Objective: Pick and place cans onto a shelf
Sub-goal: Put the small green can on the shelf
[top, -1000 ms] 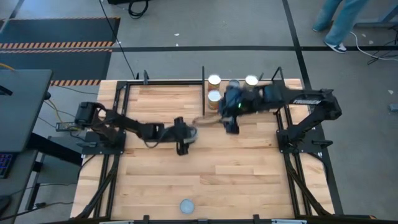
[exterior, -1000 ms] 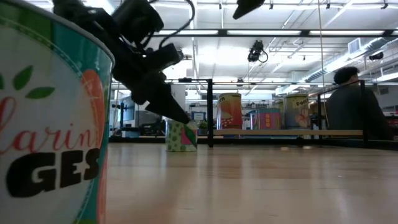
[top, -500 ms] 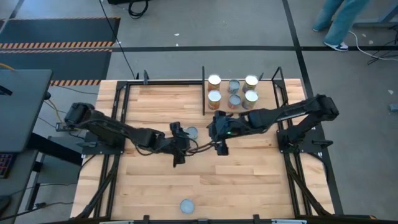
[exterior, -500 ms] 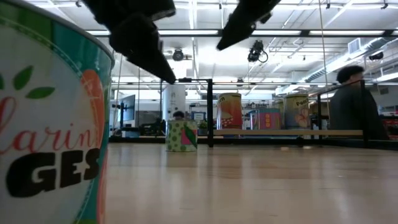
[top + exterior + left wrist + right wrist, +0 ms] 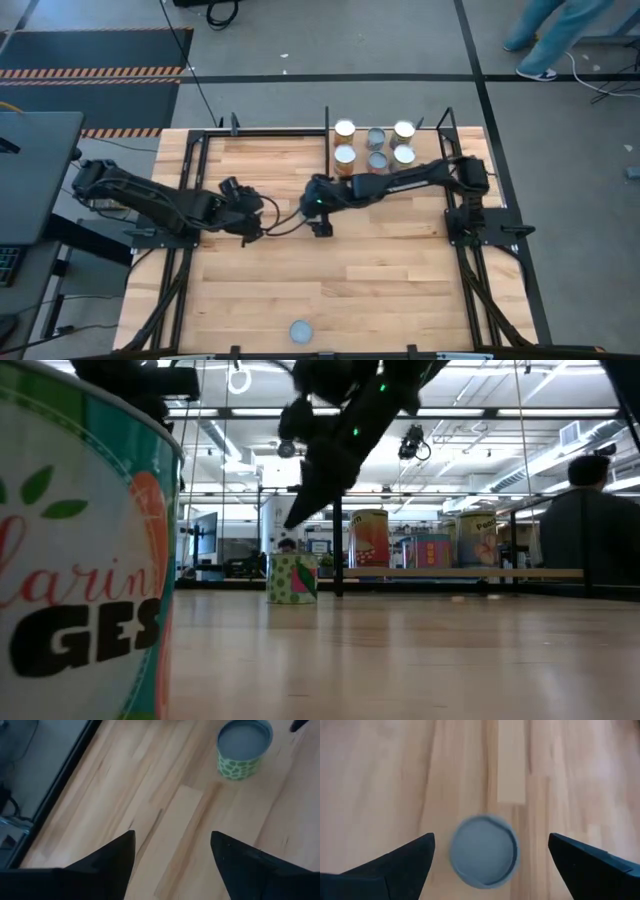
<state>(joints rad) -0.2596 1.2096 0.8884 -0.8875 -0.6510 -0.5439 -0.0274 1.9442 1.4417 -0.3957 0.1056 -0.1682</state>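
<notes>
Grey-topped and green-spotted on its side, the can point(image 5: 244, 747) I am after stands upright on the bare wooden table point(image 5: 380, 270), out in the middle and well apart from the shelf. My right gripper point(image 5: 490, 865) hovers directly over it with its fingers spread wide, wider than the round lid point(image 5: 484, 850), and nothing is held between them. On the shelf point(image 5: 328, 150) at the far edge I count six cans point(image 5: 375, 148) in two rows of three. One more can point(image 5: 300, 331) sits alone near the front edge, and it fills the near side of the low view. My left gripper point(image 5: 172, 852) is up and well clear of the spotted can, fingers parted and empty.
</notes>
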